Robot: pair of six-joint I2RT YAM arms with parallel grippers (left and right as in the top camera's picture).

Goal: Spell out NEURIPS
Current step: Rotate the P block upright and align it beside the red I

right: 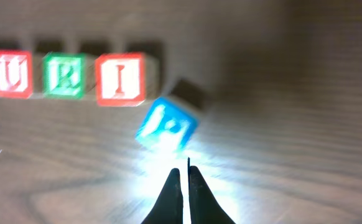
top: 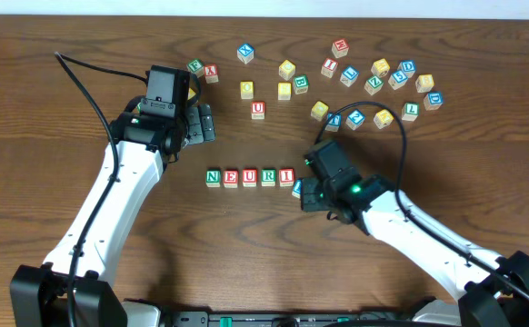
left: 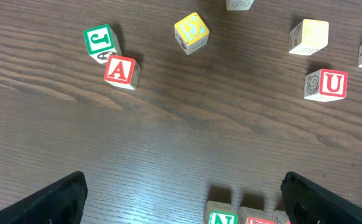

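Five cubes stand in a row on the table: green N (top: pixel 213 178), red E (top: pixel 231 178), red U (top: pixel 249 177), green R (top: pixel 268 176), red I (top: pixel 286 176). The blue P cube (right: pixel 167 127) lies tilted and askew just right of the I (right: pixel 120 79), a little nearer me than the row. My right gripper (right: pixel 185 171) is shut and empty, its tips just short of the P; in the overhead view this gripper (top: pixel 304 193) half hides the P (top: pixel 295 186). My left gripper (top: pixel 205 123) stands wide open above bare wood, behind the row; N (left: pixel 222 218) shows between its fingers (left: pixel 56 199).
Loose cubes are scattered along the back: green J (left: pixel 100 40) and red A (left: pixel 120 70) at left, a yellow-faced cube (left: pixel 191 31), a spare red U (left: pixel 333 84), and a denser cluster at back right (top: pixel 378 82). The right arm (top: pixel 428 241) crosses the front right.
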